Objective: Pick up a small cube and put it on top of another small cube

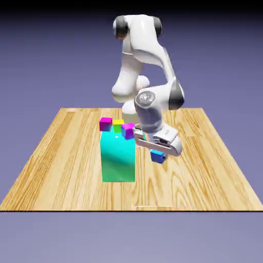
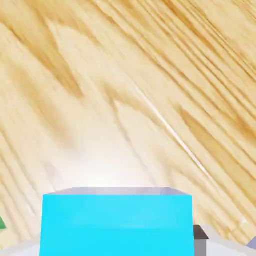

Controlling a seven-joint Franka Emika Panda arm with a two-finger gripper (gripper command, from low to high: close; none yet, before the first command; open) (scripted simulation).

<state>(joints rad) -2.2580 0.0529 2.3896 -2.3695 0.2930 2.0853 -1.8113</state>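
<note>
The white arm [image 1: 146, 77] bends down over the wooden worktop [image 1: 61, 159], and its claw [image 1: 158, 153] is clamped shut on the small blue cube [image 1: 157, 157], which hangs clear of the wood just below the hand. In the hand view that blue cube [image 2: 116, 224] fills the bottom of the picture, bright cyan on its lit face, with one grey fingertip [image 2: 200, 234] peeping out at its right edge and bare wood grain [image 2: 125, 100] stretching beyond it. To the exterior view's left of the claw stands a tall teal block [image 1: 118, 156], much bigger than any of the cubes, and the little group sits on top of it. That group rests on the block's top: the hot-pink cube [image 1: 105, 124] at the exterior view's left, a yellow-green cube [image 1: 118, 125] just beside it in the middle, and a purple cube [image 1: 128, 130] at the right, nearest the arm's wrist. The lower parts of all three show against the teal block, but I cannot tell whether they touch one another or exactly how they rest. The held blue cube is apart from the pink one, with the yellow-green and purple cubes lying between them as seen from here. A sliver of green [image 2: 2, 223] shows at the hand view's left edge; what it is I cannot tell.
</note>
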